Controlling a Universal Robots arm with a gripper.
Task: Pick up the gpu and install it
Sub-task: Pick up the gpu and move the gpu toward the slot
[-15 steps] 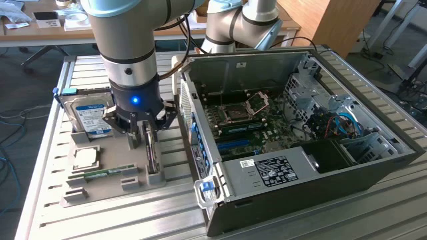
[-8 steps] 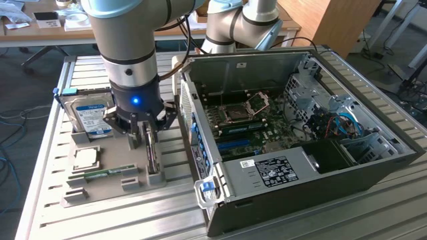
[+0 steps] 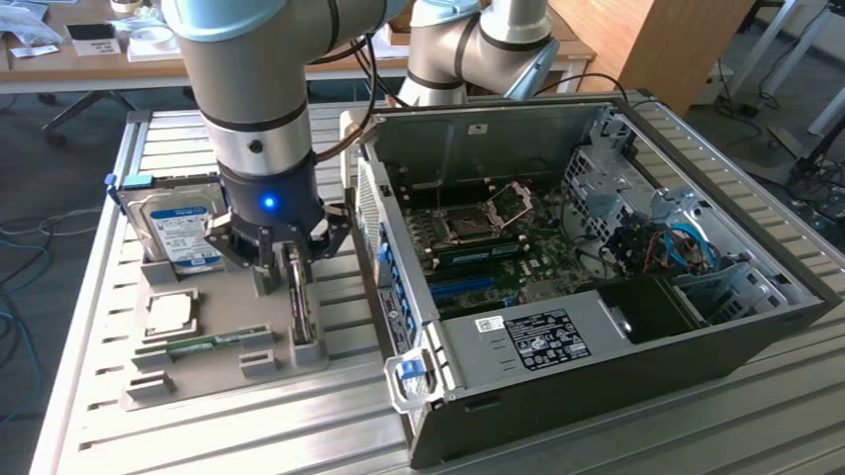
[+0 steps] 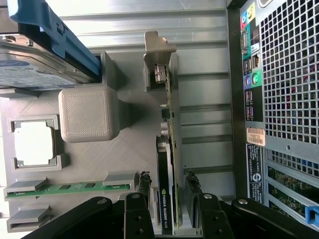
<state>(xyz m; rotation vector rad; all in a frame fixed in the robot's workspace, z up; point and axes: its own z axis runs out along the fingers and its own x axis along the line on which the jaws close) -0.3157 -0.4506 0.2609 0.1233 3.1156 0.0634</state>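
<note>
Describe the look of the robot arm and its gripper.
The arm is a silvery-grey tube with pale blue-grey joint caps and a black band. The gripper is black, with a glowing blue light and jointed black fingers. Dark cables trail behind.

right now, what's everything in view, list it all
table: 1, silver slatted, under everything
pc case: 1, black, side open, on the table at the exterior view's right
tray: 1, grey, on the table beside the pc case
gpu: 1, green board with black shroud, standing on edge in the tray
hard drive: 1, silver with blue label, standing at the tray's far end
cpu: 1, silver, flat in a tray pocket
memory stick: 1, green, lying in a tray slot near the cpu
arm: 1, grey, above the tray
gripper: 1, black, open, one finger on either side of the gpu
</note>
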